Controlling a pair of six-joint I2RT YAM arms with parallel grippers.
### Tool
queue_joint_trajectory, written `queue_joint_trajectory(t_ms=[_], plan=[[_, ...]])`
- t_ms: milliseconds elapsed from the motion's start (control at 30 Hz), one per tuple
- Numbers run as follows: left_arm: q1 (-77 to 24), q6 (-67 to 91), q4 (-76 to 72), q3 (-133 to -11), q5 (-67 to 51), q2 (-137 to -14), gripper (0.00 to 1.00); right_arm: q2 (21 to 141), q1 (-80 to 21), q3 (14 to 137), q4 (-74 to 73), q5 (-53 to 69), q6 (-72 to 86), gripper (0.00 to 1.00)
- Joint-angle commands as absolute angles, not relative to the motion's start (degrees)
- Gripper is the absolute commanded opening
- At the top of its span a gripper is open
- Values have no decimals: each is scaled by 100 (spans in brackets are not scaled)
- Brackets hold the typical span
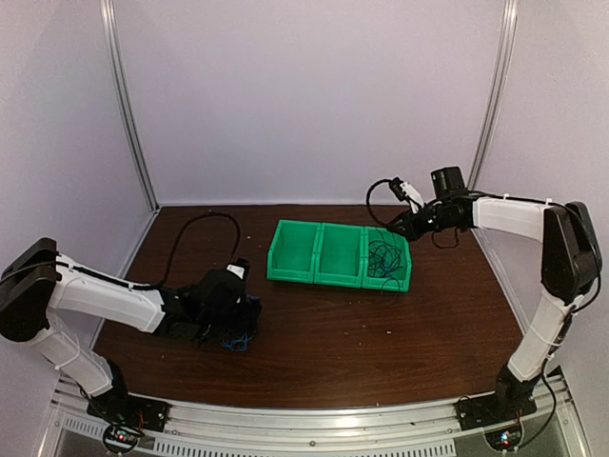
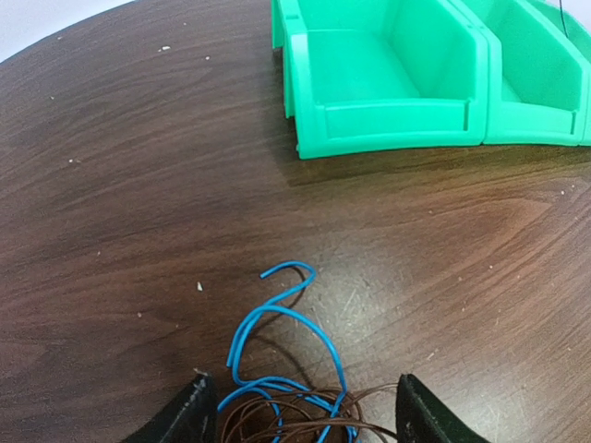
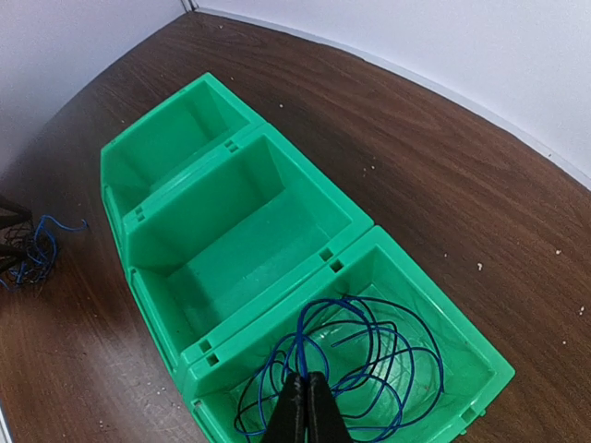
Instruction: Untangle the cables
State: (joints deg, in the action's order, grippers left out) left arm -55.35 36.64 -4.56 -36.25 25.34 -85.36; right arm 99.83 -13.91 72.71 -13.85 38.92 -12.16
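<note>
A tangled bunch of cables (image 1: 238, 335) lies on the table at front left. In the left wrist view it shows as a light blue wire (image 2: 277, 323) looping out of thin brown wires (image 2: 295, 420). My left gripper (image 1: 235, 322) is open, its fingers (image 2: 189, 415) standing on either side of the bunch (image 2: 303, 388). My right gripper (image 1: 395, 228) hangs over the rightmost green bin (image 1: 404, 276). It is shut (image 3: 307, 399) on a dark blue cable (image 3: 369, 318) whose coil, with a black strand, lies in that bin (image 3: 485, 369).
Three joined green bins (image 1: 285, 271) stand in a row mid-table; the left (image 2: 388, 92) and middle (image 3: 240, 249) ones hold nothing. A thick black arm hose (image 1: 190, 228) curves over the table at back left. White walls close the back and sides.
</note>
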Motion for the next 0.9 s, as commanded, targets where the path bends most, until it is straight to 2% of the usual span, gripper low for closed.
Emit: queue_joint_trajectory(t_ms=[0,200,700,767,867], plan=[[-5563,3744,-630,-3538,2621,-8399,67,10247,-1566,7364,-1580,3069,-1445,0],[-5562,3753,-649,-3523,2635,-8400,67,10546,-1698,7474,-1830,2468,-1517,0],[-5561,3666,-643,-3596,2657,-8412,67,10767,-1863,8052,-2845,1959,-1821,0],[-5563,3650,-622,-3603,2666,-8399,67,10773,-1865,8216,-3104,1895,-1855,5],[-5563,3647,-537,-3616,2703,-8351,67,10537,-1863,8343,-3374,1756,-1894,24]])
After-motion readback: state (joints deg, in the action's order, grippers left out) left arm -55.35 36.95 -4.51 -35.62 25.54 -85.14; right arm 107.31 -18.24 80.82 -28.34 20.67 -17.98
